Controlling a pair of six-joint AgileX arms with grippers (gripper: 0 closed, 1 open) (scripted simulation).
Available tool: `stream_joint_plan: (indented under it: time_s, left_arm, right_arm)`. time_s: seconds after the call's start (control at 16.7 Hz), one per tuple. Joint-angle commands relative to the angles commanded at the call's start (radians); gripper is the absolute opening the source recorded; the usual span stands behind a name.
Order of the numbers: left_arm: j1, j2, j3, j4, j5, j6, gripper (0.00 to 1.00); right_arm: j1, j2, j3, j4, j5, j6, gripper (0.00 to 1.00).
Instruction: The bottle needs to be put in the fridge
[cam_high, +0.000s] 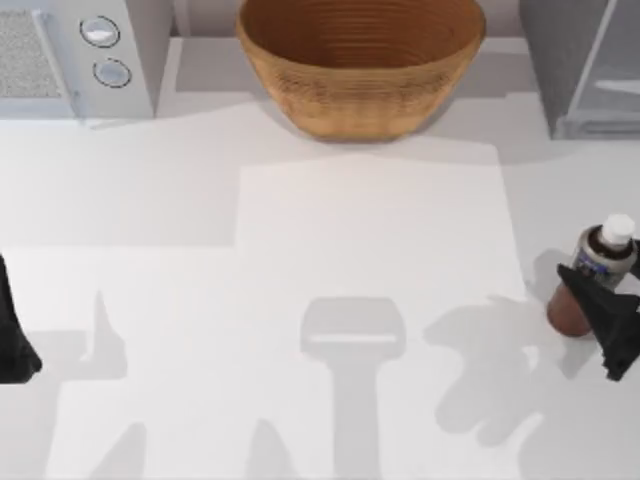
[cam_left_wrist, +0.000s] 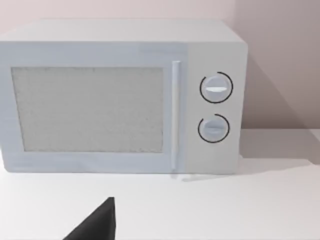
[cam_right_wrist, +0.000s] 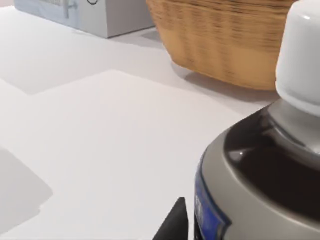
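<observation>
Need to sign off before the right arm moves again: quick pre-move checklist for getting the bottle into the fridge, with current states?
1. Bottle upright on the table: ok, near the right edge, white cap up.
2. Right pincer at the bottle: ok, it sits around the bottle's middle.
3. Firm grip on the bottle: cannot tell, the finger contact is not visible.
4. Fridge open to receive it: cannot tell, its front panel looks swung out, but the inside is hidden.
5. Path to the fridge: ok, bare table between; wicker basket sits to the left of it.
6. Left pincer out of the way: ok, parked at the left edge.
</observation>
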Motion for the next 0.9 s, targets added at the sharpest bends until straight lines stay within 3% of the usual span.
stream_joint_plan:
  time_s: [0.9]
  left_arm:
    - [0.000,0.000,0.000,0.000,0.000,0.000,1.00]
  right_arm:
    - [-0.290,-0.259,0.092,-0.471,-0.288,-0.123,0.01]
